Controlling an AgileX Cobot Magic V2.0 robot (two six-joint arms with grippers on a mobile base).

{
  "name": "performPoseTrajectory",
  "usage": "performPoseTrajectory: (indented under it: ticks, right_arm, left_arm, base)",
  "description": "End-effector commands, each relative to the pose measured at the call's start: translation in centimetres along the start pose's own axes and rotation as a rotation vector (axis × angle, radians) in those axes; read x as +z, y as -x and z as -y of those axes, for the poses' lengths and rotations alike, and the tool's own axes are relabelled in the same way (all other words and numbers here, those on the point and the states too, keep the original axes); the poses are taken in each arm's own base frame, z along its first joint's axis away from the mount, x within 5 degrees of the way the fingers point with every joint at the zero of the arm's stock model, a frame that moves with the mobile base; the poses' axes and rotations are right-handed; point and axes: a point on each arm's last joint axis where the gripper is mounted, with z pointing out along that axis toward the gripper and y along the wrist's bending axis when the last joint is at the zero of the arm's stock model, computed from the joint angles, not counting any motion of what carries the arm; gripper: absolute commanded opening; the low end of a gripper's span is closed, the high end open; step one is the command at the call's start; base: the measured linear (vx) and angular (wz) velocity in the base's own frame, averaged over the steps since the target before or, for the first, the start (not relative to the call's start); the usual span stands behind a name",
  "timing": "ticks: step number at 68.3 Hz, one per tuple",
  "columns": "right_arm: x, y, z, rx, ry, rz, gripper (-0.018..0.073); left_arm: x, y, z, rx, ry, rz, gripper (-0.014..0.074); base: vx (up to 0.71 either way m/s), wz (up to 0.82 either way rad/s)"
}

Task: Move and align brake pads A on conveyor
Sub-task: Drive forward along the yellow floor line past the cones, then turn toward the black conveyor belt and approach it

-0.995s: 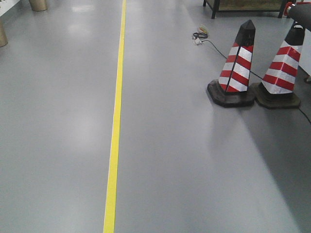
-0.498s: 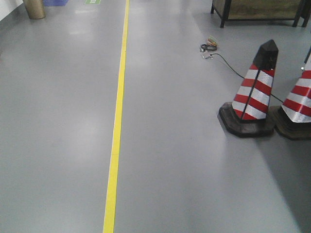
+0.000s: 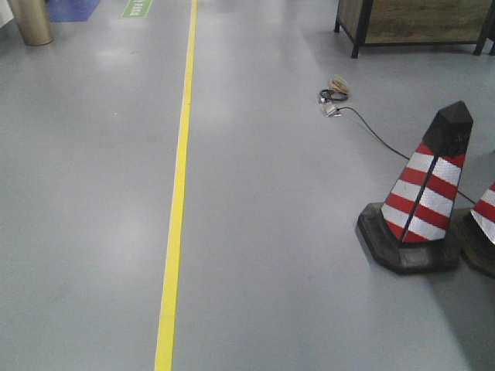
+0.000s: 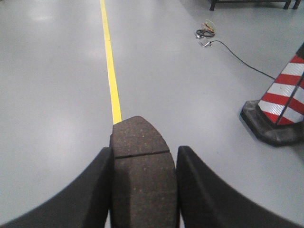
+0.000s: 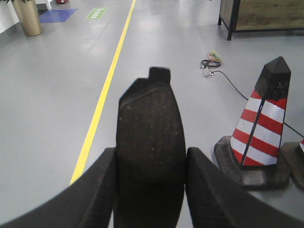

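**Left wrist view.** The left gripper (image 4: 145,154) is clamped on the first brake pad (image 4: 138,137), with a dark finger (image 4: 88,190) pressed against each long edge. The pad's broad face is up and its rounded end points to 12 o'clock. The thin groove runs across it from 9 to 3. Only the fingers touch it, and the grey floor (image 4: 57,95) lies behind it.

**Right wrist view.** The right gripper (image 5: 150,156) is likewise closed on the second brake pad (image 5: 149,118), with fingers (image 5: 209,190) against both sides. The small square end tab sits at the pad's 12 o'clock (no groove can be made out on this face).

**Front view, near field.**
- A yellow line (image 3: 176,201) runs from 6 toward 12 o'clock, left of centre.
- A red-and-white striped cone (image 3: 429,197) with a black base and cap stands upright at 4 o'clock.
- A second cone (image 3: 486,224) stands just beside it at its 3 o'clock and is cut off by the frame edge.

**Middle field.** A black cable (image 3: 379,135) leads from behind the first cone toward 11 o'clock. It ends at a small coil of wires (image 3: 334,89).

**Far field.**
- A black-framed bench (image 3: 410,23) stands at 1 o'clock.
- A gold cylinder (image 3: 31,19) stands at 11 o'clock.
- A blue mat (image 3: 73,8) and a green floor marking (image 3: 137,8) lie near the cylinder at its 3 o'clock.
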Motion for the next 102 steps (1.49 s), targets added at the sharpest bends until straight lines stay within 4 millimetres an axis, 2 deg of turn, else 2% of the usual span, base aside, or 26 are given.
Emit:
performPoseTrajectory:
  ticks: [1, 65, 102]
  right_arm:
    - [-0.39, 1.82, -0.11, -0.013, 0.009, 0.122, -0.0010]
    - [-0.39, 1.82, -0.11, -0.013, 0.009, 0.122, -0.0010]
    - [-0.39, 1.82, -0.11, -0.013, 0.009, 0.122, -0.0010]
  left_arm:
    - [-0.30, 1.68, 0.15, -0.008, -0.012, 0.111, -0.0006]
    - [-0.30, 1.68, 0.15, -0.008, -0.012, 0.111, -0.0006]
    - [-0.30, 1.68, 0.15, -0.008, -0.012, 0.111, -0.0006]
  base:
    - [0.67, -0.11]
    - [0.56, 0.01]
    - [0.30, -0.59]
